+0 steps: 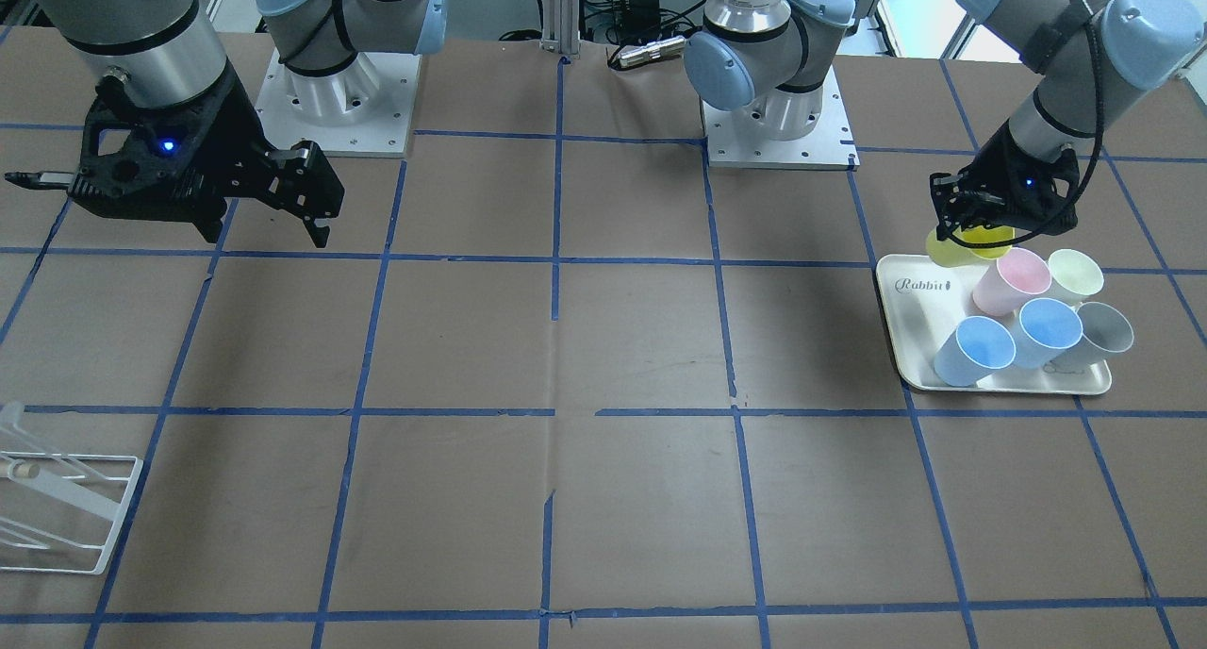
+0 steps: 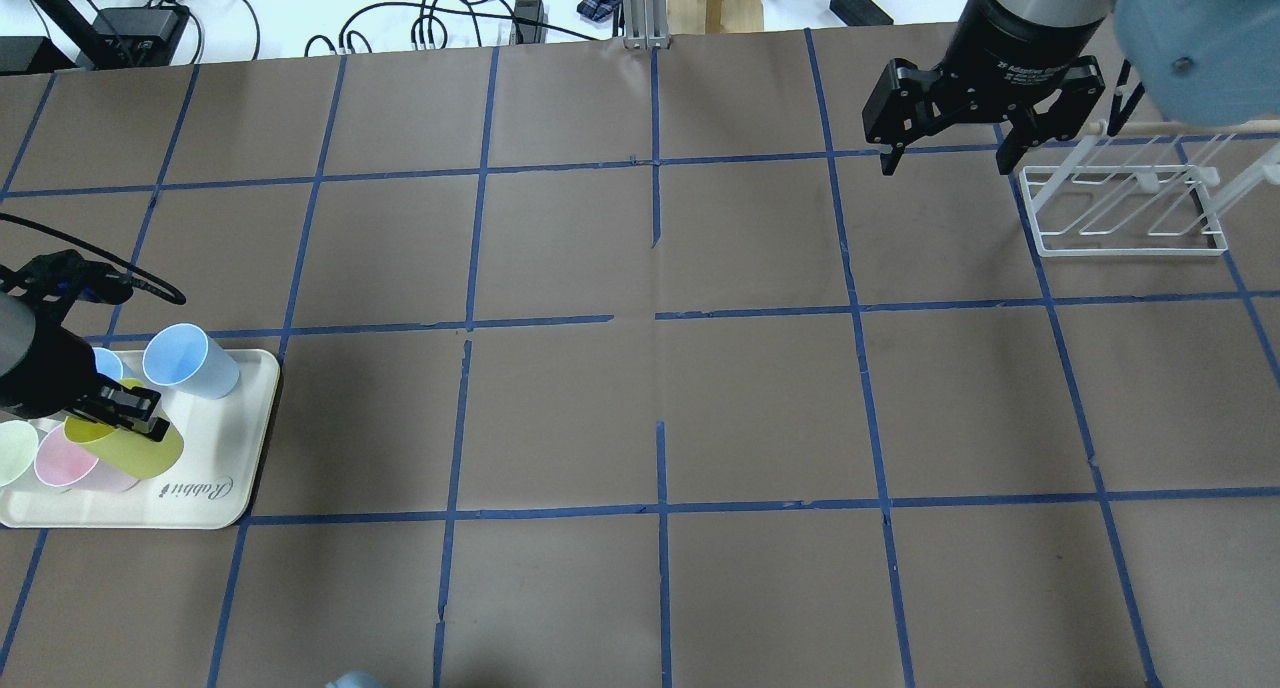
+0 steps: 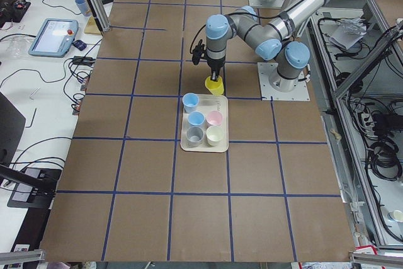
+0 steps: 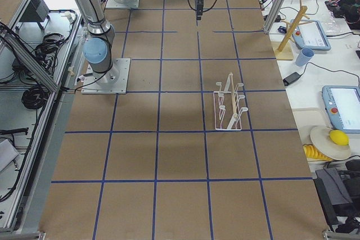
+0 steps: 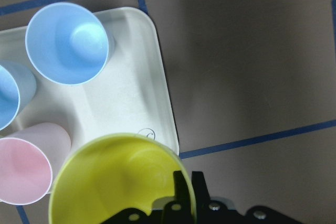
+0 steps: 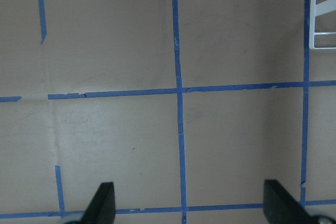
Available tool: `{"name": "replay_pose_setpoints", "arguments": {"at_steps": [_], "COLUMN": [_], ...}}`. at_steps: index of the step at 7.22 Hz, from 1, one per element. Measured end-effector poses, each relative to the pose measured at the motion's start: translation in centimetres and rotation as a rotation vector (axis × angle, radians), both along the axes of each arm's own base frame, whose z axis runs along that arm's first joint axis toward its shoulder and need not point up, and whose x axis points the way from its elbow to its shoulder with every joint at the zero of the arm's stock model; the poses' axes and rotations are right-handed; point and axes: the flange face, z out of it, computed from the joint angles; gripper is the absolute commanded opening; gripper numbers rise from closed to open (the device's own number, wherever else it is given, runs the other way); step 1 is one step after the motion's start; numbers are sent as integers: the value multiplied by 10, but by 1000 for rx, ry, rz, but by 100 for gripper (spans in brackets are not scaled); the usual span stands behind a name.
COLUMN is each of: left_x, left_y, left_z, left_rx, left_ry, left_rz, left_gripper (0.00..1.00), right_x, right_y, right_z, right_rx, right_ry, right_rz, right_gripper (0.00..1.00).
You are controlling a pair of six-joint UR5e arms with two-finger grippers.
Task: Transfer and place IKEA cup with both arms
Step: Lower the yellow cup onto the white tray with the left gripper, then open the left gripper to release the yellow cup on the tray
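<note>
The bright yellow IKEA cup (image 2: 128, 446) hangs from my left gripper (image 2: 132, 415), which is shut on its rim. The cup is held over the near corner of the white tray (image 2: 215, 468); it also shows in the front view (image 1: 954, 246) and in the left wrist view (image 5: 121, 179), where the fingers (image 5: 183, 192) pinch the rim. From the left side view the cup (image 3: 215, 85) appears lifted just beyond the tray's edge. My right gripper (image 2: 943, 148) is open and empty, high over the table beside the white wire rack (image 2: 1125, 203); the right wrist view shows bare table between its fingertips (image 6: 102, 203).
On the tray stand two blue cups (image 1: 971, 350), a pink cup (image 1: 1011, 281), a pale yellow-green cup (image 1: 1075, 274) and a grey cup (image 1: 1101, 333). The wire rack also shows at the lower left of the front view (image 1: 57, 512). Brown paper with a blue tape grid covers the table.
</note>
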Motion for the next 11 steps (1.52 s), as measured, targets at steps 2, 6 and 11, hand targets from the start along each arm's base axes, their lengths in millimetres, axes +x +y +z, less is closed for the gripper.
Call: {"name": "replay_pose_setpoints", "arguments": {"at_steps": [2, 6, 11], "left_x": [11, 12, 21], "left_y": [5, 16, 6], "left_z": [-25, -69, -89], "left_rx": [-26, -16, -26], "left_ry": [-5, 15, 10], "left_rz": [3, 24, 29], "left_gripper": [0, 0, 92], "right_x": [0, 0, 0], "right_y": [1, 1, 1], "right_z": [0, 1, 3], "right_rx": [-9, -13, -15], "right_ry": [-2, 4, 4], "right_rz": [2, 1, 1], "right_gripper": [100, 100, 100]}}
